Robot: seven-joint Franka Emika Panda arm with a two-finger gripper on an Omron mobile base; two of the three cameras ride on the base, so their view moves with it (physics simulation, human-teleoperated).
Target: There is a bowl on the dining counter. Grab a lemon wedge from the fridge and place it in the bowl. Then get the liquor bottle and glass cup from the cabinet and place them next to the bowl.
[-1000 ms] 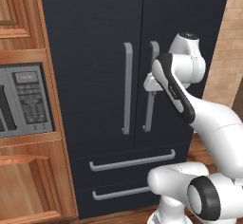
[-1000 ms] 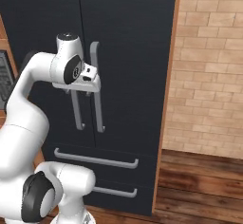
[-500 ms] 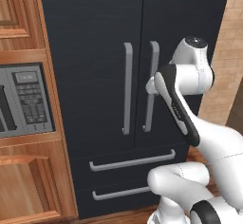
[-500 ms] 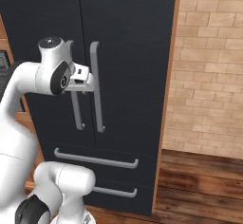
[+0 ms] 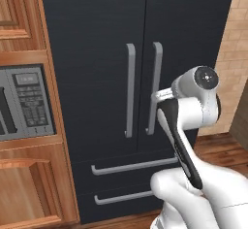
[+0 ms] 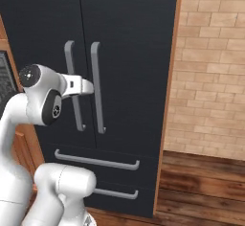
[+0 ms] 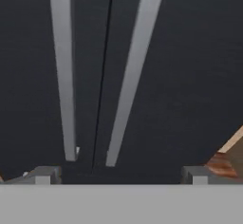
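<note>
The fridge (image 5: 101,39) stands tall and black in front of me with both doors shut. Its two long grey bar handles flank the centre seam: the left handle (image 5: 130,89) and the right handle (image 5: 155,87). My gripper (image 6: 91,87) is held at mid height just in front of the handles, close to the right one (image 6: 95,93). In the hand view the gripper (image 7: 118,175) is open, its fingertips (image 7: 45,174) wide apart. Both handles (image 7: 130,76) run up the picture beyond them, untouched. The bowl, bottle, cup and lemon wedge are out of view.
A grey microwave (image 5: 24,102) sits in the wooden cabinet column (image 5: 29,184) left of the fridge. Two fridge drawers with bar handles (image 5: 133,166) lie below the doors. A brick wall (image 6: 210,76) and wooden floor (image 6: 201,182) are on the right.
The arm's upper joint has swung down and outward, away from the doors. The hand has sunk a little along the handles and drawn back slightly. The fridge doors have stayed shut.
</note>
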